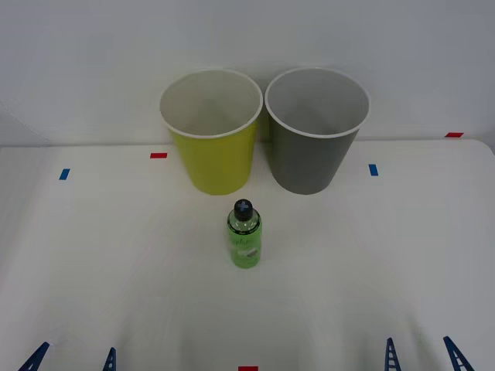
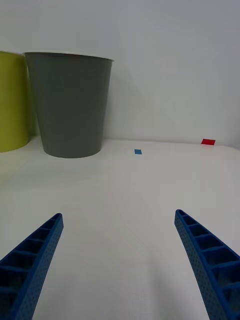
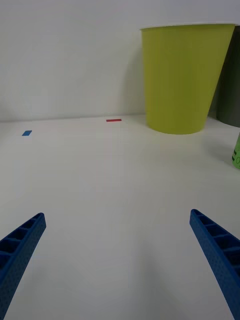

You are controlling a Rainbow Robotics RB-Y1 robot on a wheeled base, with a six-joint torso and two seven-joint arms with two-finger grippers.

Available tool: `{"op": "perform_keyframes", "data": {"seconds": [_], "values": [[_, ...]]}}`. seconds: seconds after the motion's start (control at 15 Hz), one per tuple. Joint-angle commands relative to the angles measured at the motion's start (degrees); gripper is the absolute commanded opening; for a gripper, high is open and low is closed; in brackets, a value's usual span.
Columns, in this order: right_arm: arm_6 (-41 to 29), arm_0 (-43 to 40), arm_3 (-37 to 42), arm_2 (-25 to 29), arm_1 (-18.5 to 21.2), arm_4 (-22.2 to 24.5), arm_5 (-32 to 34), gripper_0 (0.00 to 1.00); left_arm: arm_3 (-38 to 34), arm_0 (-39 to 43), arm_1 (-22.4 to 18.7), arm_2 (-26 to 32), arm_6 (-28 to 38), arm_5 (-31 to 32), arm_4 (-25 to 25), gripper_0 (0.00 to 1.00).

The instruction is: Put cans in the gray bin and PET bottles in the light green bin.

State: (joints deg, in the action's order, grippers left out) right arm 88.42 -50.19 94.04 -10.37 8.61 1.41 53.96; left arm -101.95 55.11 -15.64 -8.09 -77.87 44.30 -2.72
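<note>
Surface: white surface (image 1: 116, 263), carrying two bins and one bottle, with small tape marks near its far edge.
Light green bin: the light green bin (image 1: 213, 158) stands upright at the far middle of the surface, on the robot's left of its twin; white rim, whitish inside, nothing visible within. In the left wrist view (image 3: 182, 80) it rises ahead against the pale wall.
Gray bin: the gray bin (image 1: 313, 158) stands upright just beside the light green bin, on the robot's right; the two rims are nearly touching. In the right wrist view (image 2: 70, 105) it stands ahead with a sliver of the light green bin (image 2: 12, 100) beside it.
PET bottle: the PET bottle (image 1: 244, 234) stands upright on the surface in front of the gap between the bins, nearer the light green one, apart from both; black cap, bright green label. Its edge shows in the left wrist view (image 3: 237, 152).
Left gripper: the left gripper (image 1: 73, 362) sits low at the near edge on the robot's left, well apart from the bottle; fingers (image 3: 22, 245) spread wide, holding nothing.
Right gripper: the right gripper (image 1: 421, 357) sits low at the near edge on the robot's right; fingers (image 2: 35, 250) spread wide, holding nothing.
Tape marks: red tape marks (image 1: 158, 155) and blue tape marks (image 1: 373, 169) lie flat on the surface to either side of the bins.
</note>
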Motion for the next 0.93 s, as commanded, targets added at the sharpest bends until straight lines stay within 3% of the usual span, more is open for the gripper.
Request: {"op": "perform_keyframes", "data": {"seconds": [0.07, 0.93], "values": [[0.00, 0.00, 0.00, 0.00, 0.00, 0.00, 0.00, 0.77, 0.00, 0.00, 0.00, 0.00, 0.00, 0.00, 0.00, 1.00], [0.00, 0.00, 0.00, 0.00, 0.00, 0.00, 0.00, 0.77, 0.00, 0.00, 0.00, 0.00, 0.00, 0.00, 0.00, 1.00]]}}
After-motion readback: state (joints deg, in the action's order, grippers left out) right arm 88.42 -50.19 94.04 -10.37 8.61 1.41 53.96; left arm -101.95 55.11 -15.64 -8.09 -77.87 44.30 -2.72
